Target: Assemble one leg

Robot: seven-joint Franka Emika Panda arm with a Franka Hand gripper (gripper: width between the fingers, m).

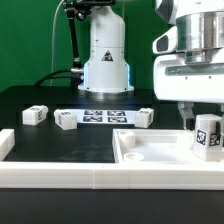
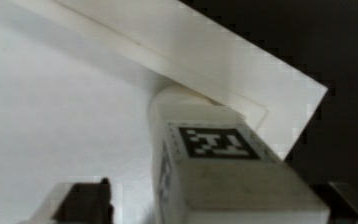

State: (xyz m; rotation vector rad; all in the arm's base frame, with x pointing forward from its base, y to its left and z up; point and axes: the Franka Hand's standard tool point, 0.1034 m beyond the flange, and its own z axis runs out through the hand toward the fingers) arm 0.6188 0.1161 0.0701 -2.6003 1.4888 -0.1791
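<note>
Seating: you are releasing a leg at the panel's corner.
Panel (image 1: 150, 152): watch that corner; keep the post upright.
Gripper (image 1: 203, 128): opening around the leg.
Leg (image 2: 220, 160): over the corner; contact unclear.

A green wall (image 1: 30, 40) fills the background behind the black worktop (image 1: 60, 140). A white rail (image 1: 90, 180) runs along the worktop's near edge and turns up its left edge. The light is even and bright, with soft shadows.
</note>
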